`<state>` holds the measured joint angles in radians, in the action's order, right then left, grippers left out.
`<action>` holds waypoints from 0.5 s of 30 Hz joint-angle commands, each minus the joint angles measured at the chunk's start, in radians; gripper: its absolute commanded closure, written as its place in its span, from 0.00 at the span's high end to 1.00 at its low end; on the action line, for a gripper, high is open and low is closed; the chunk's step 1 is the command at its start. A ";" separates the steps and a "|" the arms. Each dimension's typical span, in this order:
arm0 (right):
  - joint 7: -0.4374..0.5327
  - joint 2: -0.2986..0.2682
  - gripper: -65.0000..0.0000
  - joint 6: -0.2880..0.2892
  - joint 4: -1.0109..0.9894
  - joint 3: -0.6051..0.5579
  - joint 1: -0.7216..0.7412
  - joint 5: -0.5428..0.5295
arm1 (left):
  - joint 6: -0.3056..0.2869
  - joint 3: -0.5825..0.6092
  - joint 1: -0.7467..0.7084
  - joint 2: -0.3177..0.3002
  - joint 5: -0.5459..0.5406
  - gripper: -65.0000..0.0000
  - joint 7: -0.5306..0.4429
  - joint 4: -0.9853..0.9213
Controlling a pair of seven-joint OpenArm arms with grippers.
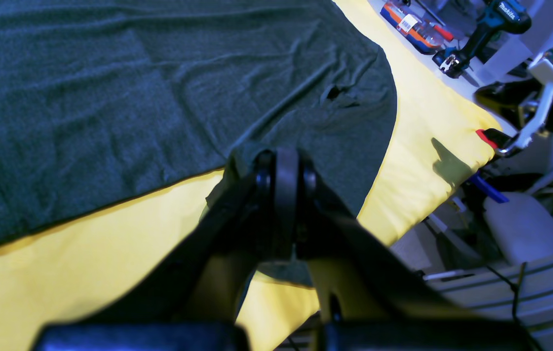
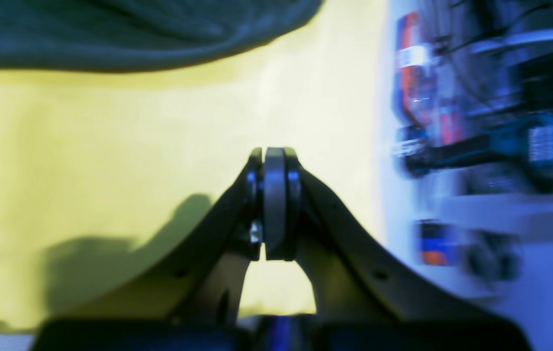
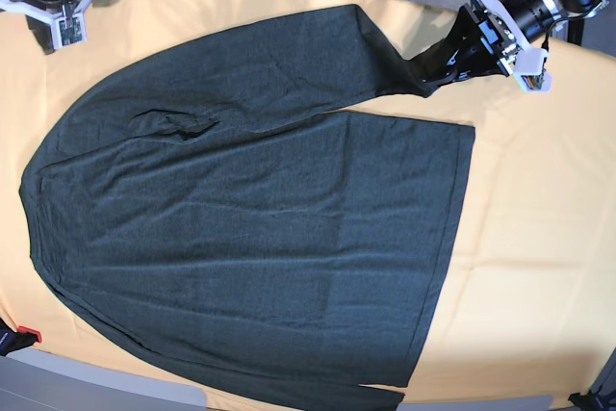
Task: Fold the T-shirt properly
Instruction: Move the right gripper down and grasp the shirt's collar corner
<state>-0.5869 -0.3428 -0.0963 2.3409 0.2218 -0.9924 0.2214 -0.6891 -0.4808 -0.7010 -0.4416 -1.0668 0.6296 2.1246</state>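
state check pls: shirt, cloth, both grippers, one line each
T-shirt: spread mostly flat on the cloth, wrinkled; one sleeve end lifted at the left gripper.
Left gripper: shut on the T-shirt's sleeve end.
Right gripper: shut, nothing between its jaws, over bare cloth beside the shirt.
Yellow cloth: laid flat under the shirt, covering the table.

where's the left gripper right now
In the base view the left gripper is at the upper right, over the yellow cloth, shut on the end of the T-shirt's sleeve.
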 commanded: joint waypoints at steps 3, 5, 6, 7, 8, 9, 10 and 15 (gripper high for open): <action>0.046 -0.009 0.00 0.042 0.015 0.017 0.053 -0.073 | -0.009 -0.005 -0.005 -0.011 -0.023 0.00 -0.022 0.016; 0.054 -0.009 0.00 0.066 0.015 0.017 0.087 -0.119 | -0.009 -0.005 -0.005 -0.011 -0.023 0.00 -0.022 0.016; 0.053 -0.009 0.00 0.072 0.015 0.017 0.102 -0.130 | -0.009 -0.005 -0.005 -0.011 -0.023 0.00 -0.022 0.016; 0.053 -0.009 0.00 0.072 0.015 0.017 0.117 -0.140 | -0.009 -0.005 -0.005 -0.011 -0.023 0.00 -0.022 0.016; 0.054 -0.010 0.00 0.071 0.015 0.017 0.130 -0.141 | -0.009 -0.005 -0.005 -0.014 -0.023 0.00 -0.022 0.016; 0.054 -0.009 0.00 0.071 0.015 0.017 0.146 -0.143 | -0.009 -0.005 -0.005 -0.014 -0.023 0.00 -0.022 0.016; 0.055 -0.010 0.00 0.070 0.015 0.017 0.160 -0.148 | -0.009 -0.005 -0.005 -0.018 -0.023 0.00 -0.021 0.016; 0.060 -0.035 0.00 0.071 0.015 0.017 0.246 -0.199 | -0.009 -0.005 -0.005 -0.035 -0.023 0.00 -0.021 0.016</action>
<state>-0.5499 -0.3664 -0.0147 2.3409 0.2317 -0.7452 0.0139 -0.6891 -0.4808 -0.7010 -0.4644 -1.0664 0.6300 2.1246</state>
